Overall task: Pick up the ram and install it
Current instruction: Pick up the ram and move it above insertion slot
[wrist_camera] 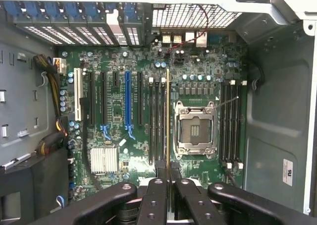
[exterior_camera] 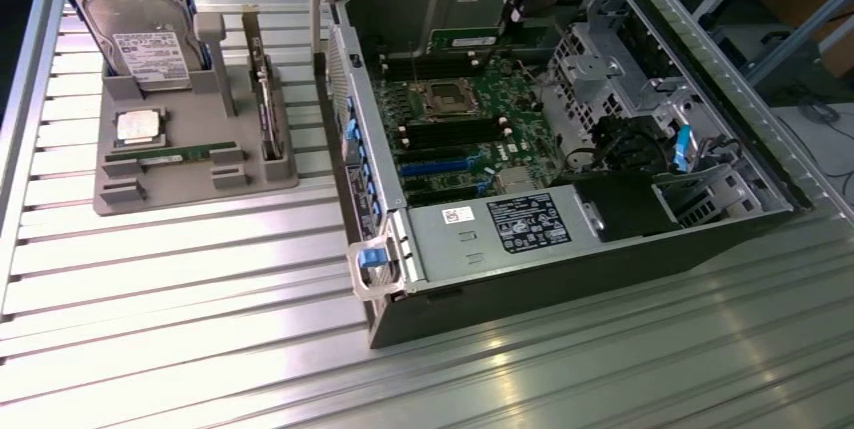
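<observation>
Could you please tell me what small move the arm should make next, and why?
Probably ease it straight down: the gripper is shut on the thin green ram stick, held edge-on and parallel to the long black memory slots beside the square silver CPU socket, apparently not yet seated.

I count two ram sticks: one ram [wrist_camera: 168,121] above the motherboard [wrist_camera: 138,150] and a second ram [exterior_camera: 187,154] on the one grey tray [exterior_camera: 174,191]. There is also one hard drive [exterior_camera: 140,34], one CPU chip [exterior_camera: 138,127], one computer case [exterior_camera: 561,269] and one CPU socket [wrist_camera: 194,128].
</observation>
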Tool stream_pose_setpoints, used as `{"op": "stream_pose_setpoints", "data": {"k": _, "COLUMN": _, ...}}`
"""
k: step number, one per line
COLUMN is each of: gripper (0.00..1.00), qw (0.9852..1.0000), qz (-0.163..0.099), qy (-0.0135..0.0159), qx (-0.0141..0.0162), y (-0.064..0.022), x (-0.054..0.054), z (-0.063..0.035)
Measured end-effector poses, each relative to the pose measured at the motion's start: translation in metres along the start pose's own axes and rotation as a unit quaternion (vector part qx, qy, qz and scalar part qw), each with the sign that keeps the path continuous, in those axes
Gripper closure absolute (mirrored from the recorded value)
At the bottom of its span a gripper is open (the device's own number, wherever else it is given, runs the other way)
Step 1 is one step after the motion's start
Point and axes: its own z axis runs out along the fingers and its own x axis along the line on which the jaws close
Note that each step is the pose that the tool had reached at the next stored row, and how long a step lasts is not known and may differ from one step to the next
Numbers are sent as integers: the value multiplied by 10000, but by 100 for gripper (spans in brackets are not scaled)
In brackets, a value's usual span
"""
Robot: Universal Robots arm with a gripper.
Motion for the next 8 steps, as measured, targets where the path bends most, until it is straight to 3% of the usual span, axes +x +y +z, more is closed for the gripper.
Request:
{"op": "stream_pose_setpoints", "data": {"k": 5, "gripper": 88, "qw": 10000, "qz": 0, "qy": 1, "qx": 0, "y": 1, "x": 6, "z": 149}}
{"op": "stream_pose_setpoints", "data": {"k": 8, "gripper": 88, "qw": 10000, "qz": 0, "qy": 1, "qx": 0, "y": 0, "x": 6, "z": 150}}
